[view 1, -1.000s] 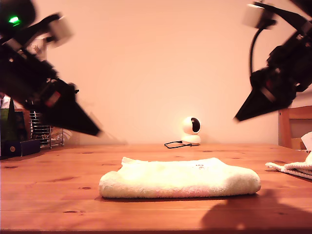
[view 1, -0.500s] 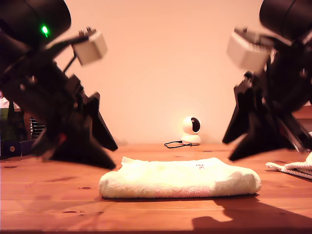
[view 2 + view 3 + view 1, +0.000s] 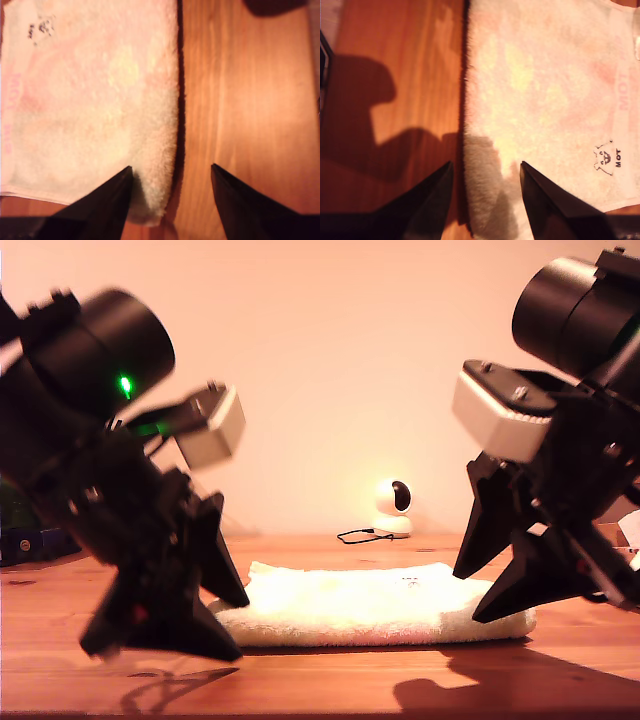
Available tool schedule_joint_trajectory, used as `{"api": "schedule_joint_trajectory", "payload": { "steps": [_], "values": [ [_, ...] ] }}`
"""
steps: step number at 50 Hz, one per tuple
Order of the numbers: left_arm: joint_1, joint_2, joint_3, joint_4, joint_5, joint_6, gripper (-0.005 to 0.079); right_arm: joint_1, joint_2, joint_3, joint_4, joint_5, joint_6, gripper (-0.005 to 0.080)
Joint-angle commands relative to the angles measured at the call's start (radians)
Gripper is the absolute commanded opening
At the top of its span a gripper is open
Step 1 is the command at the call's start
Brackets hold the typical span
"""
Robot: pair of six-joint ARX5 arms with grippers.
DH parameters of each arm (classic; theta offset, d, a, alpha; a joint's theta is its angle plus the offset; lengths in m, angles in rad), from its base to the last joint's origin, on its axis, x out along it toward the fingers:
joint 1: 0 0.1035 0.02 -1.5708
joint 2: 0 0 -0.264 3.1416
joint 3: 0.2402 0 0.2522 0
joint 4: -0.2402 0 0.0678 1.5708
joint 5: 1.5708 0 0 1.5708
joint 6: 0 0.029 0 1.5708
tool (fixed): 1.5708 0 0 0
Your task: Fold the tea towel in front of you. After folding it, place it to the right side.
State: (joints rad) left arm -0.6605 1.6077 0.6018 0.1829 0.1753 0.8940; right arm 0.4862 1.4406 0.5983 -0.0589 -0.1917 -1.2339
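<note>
My first gripper (image 3: 170, 166) has its jaws apart and empty, one finger over the pile of the tea towel (image 3: 90, 100) and the other over bare table (image 3: 250, 110), so the towel's short end edge runs up between them. I read that as set up to pinch that end. My second gripper (image 3: 485, 162) mirrors it at the opposite end, jaws also apart and holding nothing, with the end edge of the towel between its fingers and a small printed logo (image 3: 606, 159) on the cloth just ahead of one tip. The towel lies flat and already doubled into a long band between the two grippers, in the middle of the table rather than set off to a side, so the placing is not yet done. In the exterior view the arm at that view's left is smeared, so I cannot tell whether its tips touch the cloth. Beyond the towel a small white camera (image 3: 392, 508) stands by the wall. The towel's layers are hard to count from here.
</note>
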Motion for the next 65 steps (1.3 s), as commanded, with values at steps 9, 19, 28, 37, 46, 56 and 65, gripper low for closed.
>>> {"api": "schedule_joint_trajectory", "payload": {
  "steps": [9,19,28,37,46,56,65],
  "values": [
    [-0.003,0.056,0.022,0.031,-0.006,0.005,0.0447,0.002,0.084,-0.002,0.043,0.011,-0.031,0.0387],
    [0.0,0.074,0.024,0.057,-0.013,0.005,0.0416,-0.009,0.129,-0.002,0.057,0.013,-0.031,0.0387],
    [0.0,0.076,0.024,0.05,-0.021,0.006,0.0216,-0.043,0.155,-0.002,0.066,0.013,-0.031,0.0386],
    [0.004,0.076,0.025,0.05,-0.039,0.008,0.0005,-0.078,0.177,-0.002,0.063,0.014,-0.053,0.0379],
    [0.009,0.076,0.03,0.051,-0.073,0.008,-0.0024,-0.103,0.18,-0.002,0.023,0.014,-0.058,0.0262],
    [0.011,0.076,0.046,0.049,-0.077,0.003,-0.0024,-0.099,0.18,-0.002,0.007,-0.011,-0.045,0.0085],
    [0.011,0.075,0.052,0.01,-0.12,-0.055,-0.0024,-0.074,0.18,-0.002,-0.029,0.009,-0.018,-0.0013]
  ]
}}
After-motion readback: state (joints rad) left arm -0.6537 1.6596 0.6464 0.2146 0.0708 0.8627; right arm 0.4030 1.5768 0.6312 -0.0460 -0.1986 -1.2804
